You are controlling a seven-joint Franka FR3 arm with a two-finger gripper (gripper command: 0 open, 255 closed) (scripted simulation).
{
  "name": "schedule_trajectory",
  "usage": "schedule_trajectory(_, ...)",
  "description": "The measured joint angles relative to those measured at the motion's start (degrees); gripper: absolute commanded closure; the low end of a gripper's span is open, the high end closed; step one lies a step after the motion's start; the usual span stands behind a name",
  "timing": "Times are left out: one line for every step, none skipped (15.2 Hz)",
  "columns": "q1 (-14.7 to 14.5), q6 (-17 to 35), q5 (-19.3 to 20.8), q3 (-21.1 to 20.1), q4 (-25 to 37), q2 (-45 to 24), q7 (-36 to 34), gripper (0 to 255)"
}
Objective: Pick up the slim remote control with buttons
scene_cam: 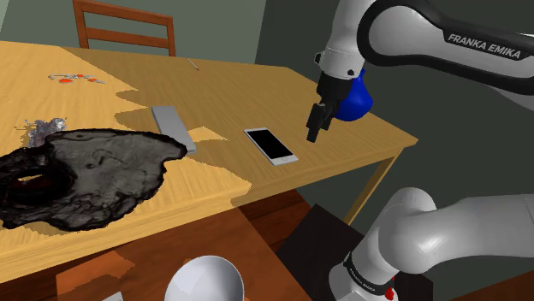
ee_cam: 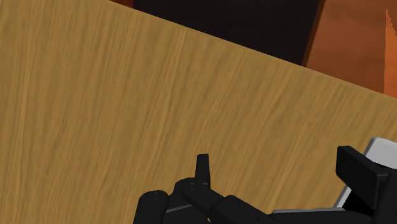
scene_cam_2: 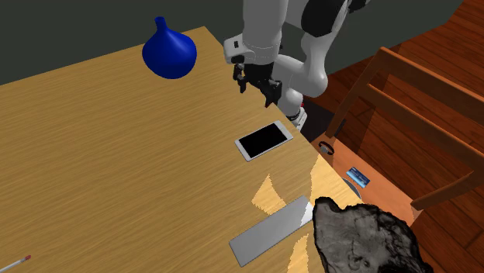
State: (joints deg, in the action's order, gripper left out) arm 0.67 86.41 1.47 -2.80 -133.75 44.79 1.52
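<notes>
Jaws released: fingers (ee_cam: 202,167) stand apart, nothing between them. They hang above the bench (scene_cam: 103,77), toward the corner nearest the stand, near a blue vase (scene_cam: 358,98). Remote (scene_cam: 173,126) is drawn as a plain grey slab. It lies flat toward mid-bench, well apart from the jaws, one end at the rim of a black lumpy mass (scene_cam: 86,175). White phone (scene_cam: 271,145), black screen up, lies between remote and jaws.
</notes>
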Motion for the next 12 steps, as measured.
schedule_trajectory(0.0, 0.0, 0.0, 0.0, 0.0, 0.0, 0.0, 0)
schedule_trajectory(-0.1, 0.4, -0.4, -0.5, 0.4, -0.8, -0.7, 0)
schedule_trajectory(-0.2, 0.8, -0.9, -1.2, 0.9, -1.7, -1.6, 0)
schedule_trajectory(-0.4, 1.4, -1.7, -2.4, 2.1, -3.3, -3.2, 0)
schedule_trajectory(-0.5, 1.9, -2.3, -3.2, 3.2, -4.9, -4.4, 0)
schedule_trajectory(-0.6, 2.2, -2.9, -4.2, 4.6, -6.4, -5.8, 0)
schedule_trajectory(-0.6, 2.7, -3.3, -5.0, 5.8, -8.0, -7.0, 0)
schedule_trajectory(-0.7, 3.3, -3.8, -6.0, 7.0, -9.7, -8.5, 0)
schedule_trajectory(-0.6, 4.4, -4.1, -6.8, 7.7, -11.5, -9.6, 0)
schedule_trajectory(-0.7, 4.9, -4.4, -7.7, 9.2, -13.4, -11.0, 0)
schedule_trajectory(-0.7, 5.3, -4.7, -8.5, 10.4, -14.9, -12.2, 0)
schedule_trajectory(-0.8, 5.7, -4.9, -9.6, 12.1, -16.8, -13.9, 0)
